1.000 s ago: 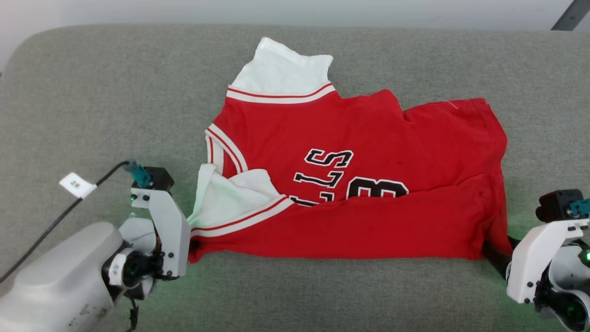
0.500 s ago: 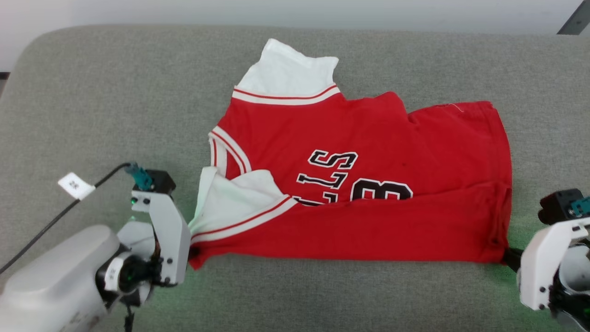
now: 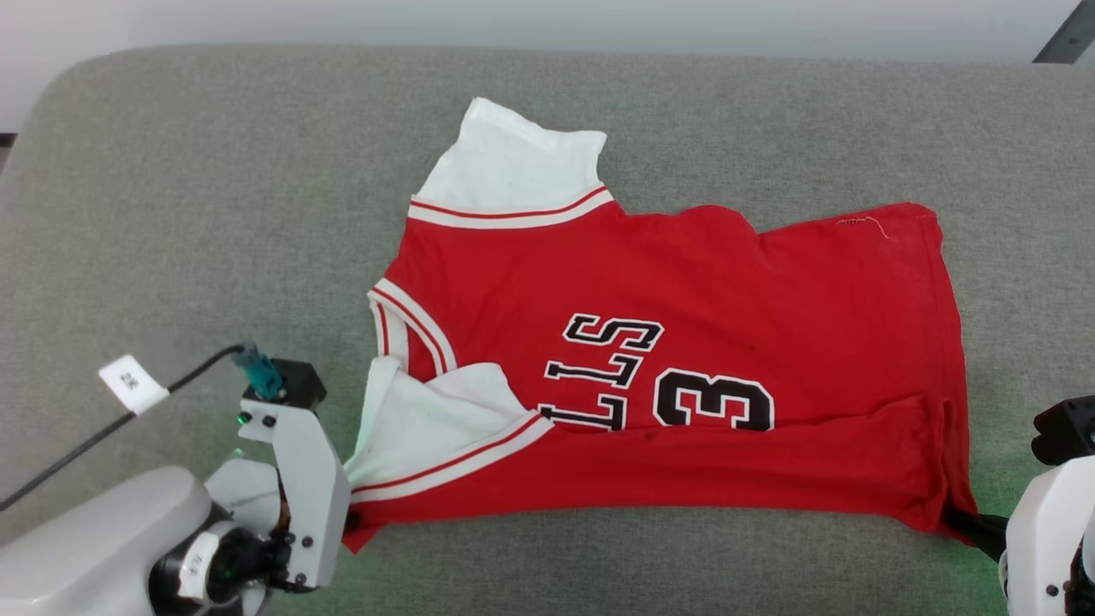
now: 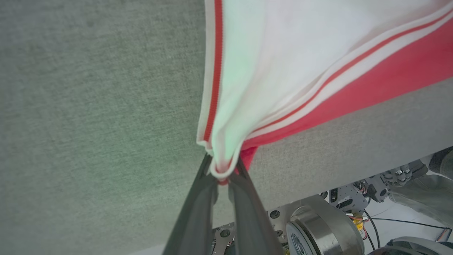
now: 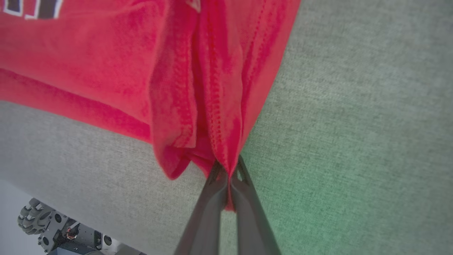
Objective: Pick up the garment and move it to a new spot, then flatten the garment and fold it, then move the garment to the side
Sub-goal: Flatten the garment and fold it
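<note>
Red garment (image 3: 684, 282), half-flattened by the cushion's (image 3: 171, 214) front edge; left gripper (image 4: 222, 174) and right gripper (image 5: 228, 170) pinch its corners; folding not yet done.

grey fabric surface (image 3: 214, 214); behind it, perhaps a pale wall (image 3: 547, 21)

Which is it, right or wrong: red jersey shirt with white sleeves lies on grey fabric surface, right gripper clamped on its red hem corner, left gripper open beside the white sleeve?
Wrong on one point: the left gripper is not open; it is shut on the red jersey shirt, pinching the edge of its white sleeve, per the left wrist view. The rest stands.
</note>
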### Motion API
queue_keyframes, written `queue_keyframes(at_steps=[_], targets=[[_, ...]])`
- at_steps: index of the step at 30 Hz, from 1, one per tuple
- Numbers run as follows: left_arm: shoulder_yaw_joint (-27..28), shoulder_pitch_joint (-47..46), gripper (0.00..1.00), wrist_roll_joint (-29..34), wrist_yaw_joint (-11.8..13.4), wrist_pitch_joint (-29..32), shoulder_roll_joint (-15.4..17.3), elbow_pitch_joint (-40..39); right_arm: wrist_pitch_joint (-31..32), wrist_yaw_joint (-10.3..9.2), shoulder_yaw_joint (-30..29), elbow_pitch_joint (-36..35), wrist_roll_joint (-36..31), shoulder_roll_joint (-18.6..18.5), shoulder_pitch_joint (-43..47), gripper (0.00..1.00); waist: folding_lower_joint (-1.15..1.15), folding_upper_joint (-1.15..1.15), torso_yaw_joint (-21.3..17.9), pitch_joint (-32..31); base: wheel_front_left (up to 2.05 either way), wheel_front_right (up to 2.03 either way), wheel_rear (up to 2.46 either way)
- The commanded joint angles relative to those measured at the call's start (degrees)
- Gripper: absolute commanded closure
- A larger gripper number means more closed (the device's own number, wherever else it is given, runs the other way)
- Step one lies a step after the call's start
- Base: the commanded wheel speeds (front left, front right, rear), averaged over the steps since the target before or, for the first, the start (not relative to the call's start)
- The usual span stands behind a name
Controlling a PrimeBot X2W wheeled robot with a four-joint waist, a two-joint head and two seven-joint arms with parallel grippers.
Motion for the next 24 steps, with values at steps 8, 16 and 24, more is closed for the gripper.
queue_keyframes(at_steps=[8,16,24], targets=[[-0.43,1.85,0.81,0.28,-0.46,-1.44,-1.45,2.02,-0.21,-0.12,-0.32,0.59,-1.78,2.1,-0.1,1.0,0.0,0.0,-0.6,0.51,0.0,0.0,0.0],[-0.14,-0.01,0.0,1.51,-1.72,-1.92,-1.64,3.79,-0.56,-0.12,-0.28,0.88,-2.35,2.8,-1.28,0.0,0.0,0.0,-0.86,-0.11,0.0,0.0,0.0],[0.58,-4.13,0.0,3.05,-1.05,0.88,0.88,1.45,-1.59,-0.11,-2.78,-2.43,-1.89,3.6,-1.42,0.0,0.0,0.0,-1.61,-0.89,0.0,0.0,0.0]])
